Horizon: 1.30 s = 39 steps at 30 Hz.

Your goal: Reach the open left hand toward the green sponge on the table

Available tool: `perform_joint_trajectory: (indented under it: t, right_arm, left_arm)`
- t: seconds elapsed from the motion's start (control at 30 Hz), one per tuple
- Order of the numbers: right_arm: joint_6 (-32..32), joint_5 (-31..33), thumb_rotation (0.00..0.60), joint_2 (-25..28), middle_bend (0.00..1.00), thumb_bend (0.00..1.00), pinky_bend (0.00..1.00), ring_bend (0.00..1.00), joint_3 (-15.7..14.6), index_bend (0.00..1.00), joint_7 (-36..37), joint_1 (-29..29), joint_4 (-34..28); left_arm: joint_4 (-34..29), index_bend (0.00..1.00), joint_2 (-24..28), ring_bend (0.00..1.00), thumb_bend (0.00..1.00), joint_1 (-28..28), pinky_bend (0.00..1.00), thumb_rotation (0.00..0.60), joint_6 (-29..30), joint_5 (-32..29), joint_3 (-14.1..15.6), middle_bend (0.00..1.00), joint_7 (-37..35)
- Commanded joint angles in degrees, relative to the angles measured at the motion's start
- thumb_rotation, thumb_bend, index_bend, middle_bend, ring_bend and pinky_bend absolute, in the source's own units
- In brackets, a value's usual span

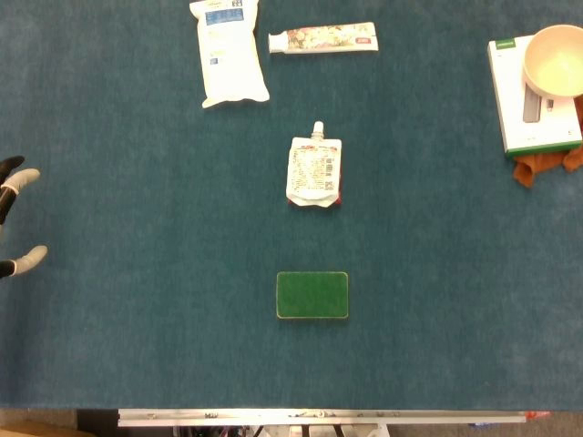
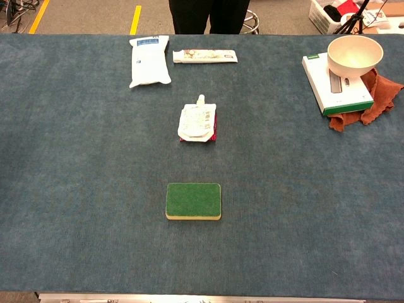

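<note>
Lying just beyond green sponge: spouted pouch.

Spouted pouch, white bag, toothpaste tube, bowl.

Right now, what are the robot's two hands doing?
Left hand: open, holding nothing, far from the green sponge.
Right hand: not in view.
</note>
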Motion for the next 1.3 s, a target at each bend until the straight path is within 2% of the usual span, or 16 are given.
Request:
perform_joint_trajectory:
  t: [0.03, 0.17, 0.3, 0.33, 0.43, 0.53, 0.77, 0.97, 1.3]
  right_arm:
    - [0.0, 0.0, 0.6, 0.0, 0.3, 0.05, 0.49, 0.32, 0.0, 0.56, 0.0, 0.0, 0.0]
    - [0.0, 0.0, 0.6, 0.0, 0.3, 0.05, 0.49, 0.32, 0.0, 0.56, 0.0, 0.0, -0.1]
    - [0.1, -0.1, 0.6, 0.1, 0.3, 0.05, 0.49, 0.32, 0.0, 0.56, 0.1, 0.0, -0.2]
    - [0.2, -0.1, 0.6, 0.1, 0.3, 0.05, 0.49, 0.32, 0.0, 0.56, 0.1, 0.0, -0.2]
    - [0.1, -0.1, 0.6, 0.2, 0.3, 0.05, 0.49, 0.32, 0.0, 0.56, 0.1, 0.0, -0.2]
    - [0.1, -0.1, 0.6, 0.1, 0.3, 0.05, 0.49, 0.32, 0.0, 0.56, 0.1, 0.0, -0.2]
    - [0.0, -0.1, 0.6, 0.2, 0.3, 0.05, 0.49, 0.32, 0.0, 0.56, 0.1, 0.0, -0.3]
    - [0.0, -0.1, 0.6, 0.3, 0.3, 0.05, 0.49, 0.32, 0.0, 0.56, 0.1, 0.0, -0.3]
    - [0.0, 0.0, 0.6, 0.4, 0.3, 0.05, 0.49, 0.32, 0.0, 0.56, 0.2, 0.0, -0.4]
  left_arm:
    - [0.1, 0.21, -0.1, 0.17, 0.0, 0.0, 0.18, 0.6, 0.0, 0.2, 0.1, 0.15, -0.1]
    - [0.7, 0.21, -0.3, 0.12, 0.0, -0.2, 0.18, 0.577, 0.2, 1.2, 0.5, 0.11, -1.3]
    - [0.8, 0.21, 0.3, 0.02, 0.0, -0.5, 0.11, 0.33, -0.2, 2.1, 1.2, 0.06, -4.6]
    - [0.8, 0.21, 0.5, 0.01, 0.0, -0.5, 0.08, 0.291, -0.3, 2.3, 1.4, 0.05, -5.5]
    - [0.9, 0.21, 0.8, 0.0, 0.0, -0.7, 0.01, 0.204, -0.6, 2.5, 1.7, 0.01, -7.4]
    - [0.9, 0.19, 1.1, 0.0, 0.0, -0.8, 0.0, 0.153, -1.0, 2.4, 1.9, 0.0, -8.2]
    - [0.8, 0.13, 1.1, 0.0, 0.0, -0.8, 0.0, 0.141, -1.1, 2.3, 1.9, 0.0, -8.2]
    - [0.7, 0.0, 1.1, 0.0, 0.0, -0.9, 0.0, 0.139, -1.6, 1.9, 2.0, 0.0, -7.5]
    - [0.5, 0.0, 0.9, 0.0, 0.0, -0.9, 0.0, 0.137, -1.7, 1.7, 1.9, 0.0, -7.2]
